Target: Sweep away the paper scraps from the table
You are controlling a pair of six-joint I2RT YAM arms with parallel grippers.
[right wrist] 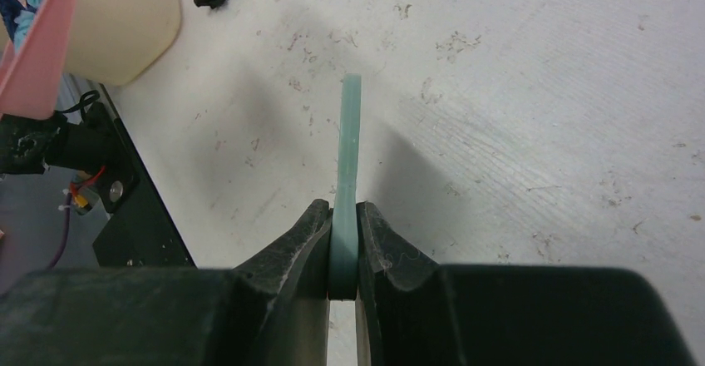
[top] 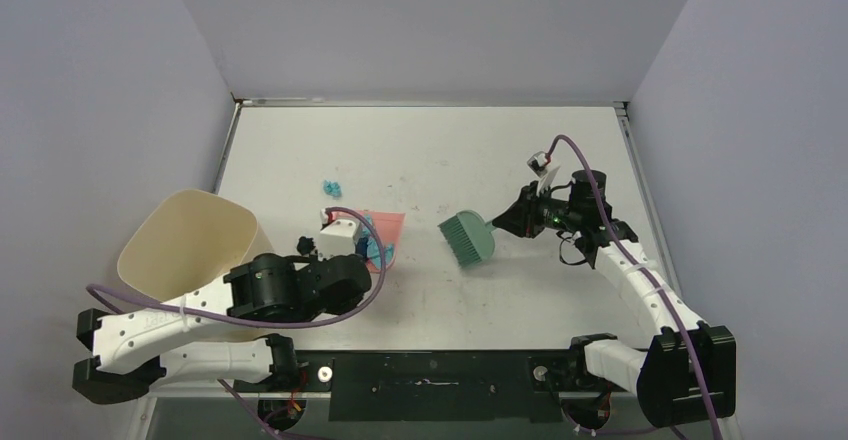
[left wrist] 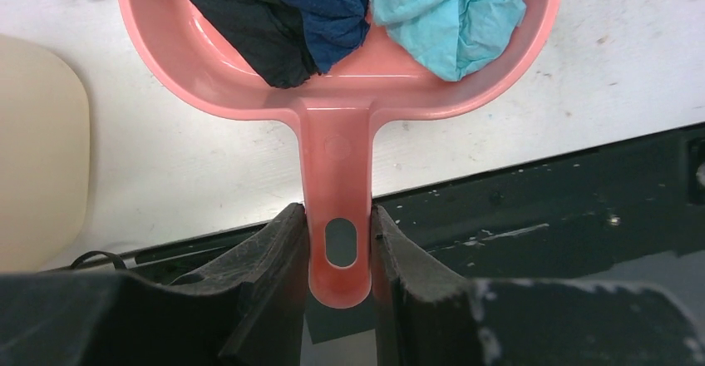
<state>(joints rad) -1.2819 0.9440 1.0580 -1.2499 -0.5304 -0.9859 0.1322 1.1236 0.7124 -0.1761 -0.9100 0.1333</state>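
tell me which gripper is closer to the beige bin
Left. The left gripper, shut on the pink dustpan by its handle, sits just beside the bin; the right gripper, holding the teal brush, is far across the table.

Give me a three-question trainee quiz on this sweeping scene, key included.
1. Multiple choice: the left gripper is shut on: A) the dustpan handle; B) a cloth; C) nothing.
2. True or false: the dustpan is empty.
3. Fill in: the right gripper grips the teal ___ by its handle.
Key: 1 A. 2 False: paper scraps lie in it. 3 brush.
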